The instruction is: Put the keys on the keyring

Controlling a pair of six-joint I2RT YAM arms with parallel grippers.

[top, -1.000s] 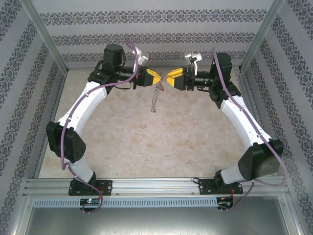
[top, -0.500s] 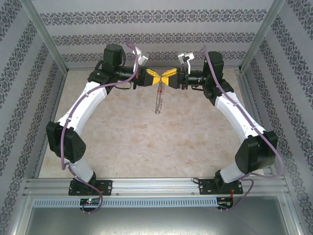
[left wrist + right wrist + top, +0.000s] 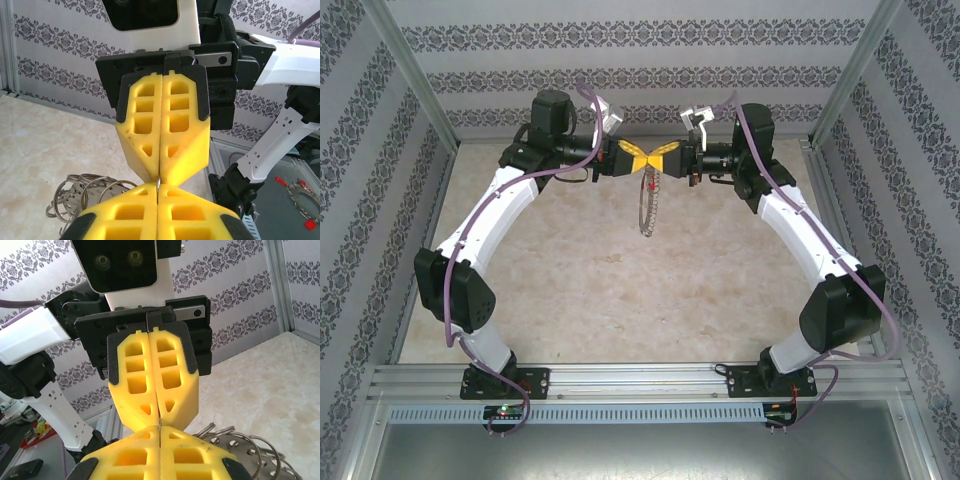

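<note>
Right gripper (image 3: pixel 666 156) moved in, now tip to tip with left gripper (image 3: pixel 632 156). Both have fingers pressed together, each pinching the keyring (image 3: pixel 646 205) wire. Keyring hangs just below left gripper's tips, above table (image 3: pixel 560 290).

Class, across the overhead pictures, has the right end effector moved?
Yes. The right end effector moved left, away from the right frame post, meeting the left end effector.
</note>
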